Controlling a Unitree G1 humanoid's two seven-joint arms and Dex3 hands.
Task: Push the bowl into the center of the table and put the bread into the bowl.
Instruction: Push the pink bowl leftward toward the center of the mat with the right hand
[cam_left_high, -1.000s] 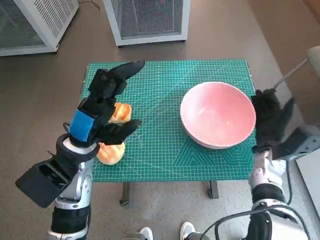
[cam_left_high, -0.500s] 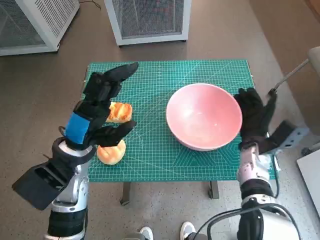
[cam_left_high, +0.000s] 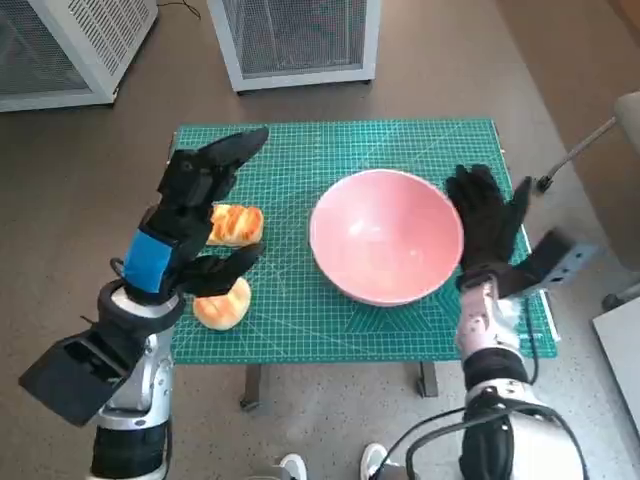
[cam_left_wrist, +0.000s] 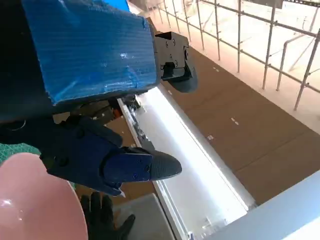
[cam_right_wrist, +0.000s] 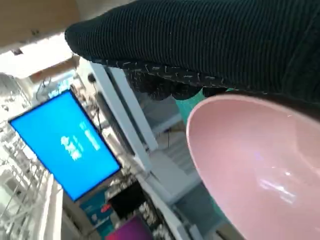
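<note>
Green cutting mat (cam_left_high: 300, 160) covers the small table, with the big pink round bowl (cam_left_high: 385, 248) near its middle. At 3 o'clock, the gloved right hand (cam_left_high: 487, 225) presses flat (fingers spread) against it. At 9 o'clock, two golden bread rolls (cam_left_high: 232, 224) wait under the released left hand (cam_left_high: 190, 215), which should grab one next.

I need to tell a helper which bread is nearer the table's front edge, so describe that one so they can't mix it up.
Start at the green mat on the small table, then go to the side away from the pink bowl, under the left hand. Two bread pieces lie there; the front bread is the rounder, paler one, closest to the robot.
</note>
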